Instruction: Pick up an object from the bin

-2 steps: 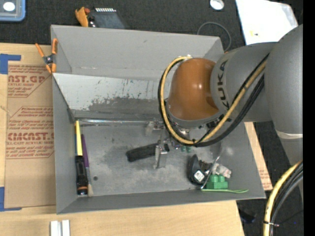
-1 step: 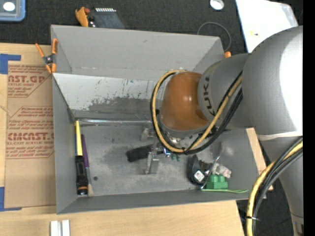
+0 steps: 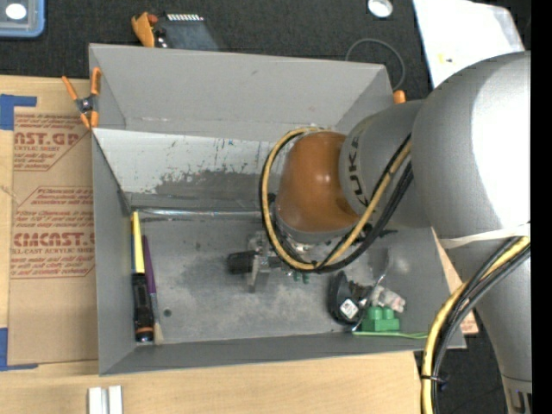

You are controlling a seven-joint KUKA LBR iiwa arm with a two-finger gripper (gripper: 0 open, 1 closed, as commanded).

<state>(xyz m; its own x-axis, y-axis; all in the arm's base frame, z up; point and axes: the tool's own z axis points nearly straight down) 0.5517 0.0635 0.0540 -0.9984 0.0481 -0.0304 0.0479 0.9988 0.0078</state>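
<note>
**STATUS: NOTHING PICKED YET**

My gripper (image 3: 255, 270) sits low over the middle of the bin (image 3: 216, 84), above a cluster of small objects. I cannot tell whether it is open or closed, and I see nothing held in it.

Judged progress: I am down in the bin, but grasp and lift are not yet done.

Things within reach:
- Left wall: yellow pencil (image 3: 135, 241), purple pen (image 3: 148, 270) and black marker (image 3: 142, 313), lying side by side.
- Lower right corner: green block (image 3: 379, 321) and black round part (image 3: 343, 301), close together.

Legible text: the letters "UK" on my arm (image 3: 466, 145); the rest curves out of sight.
</note>
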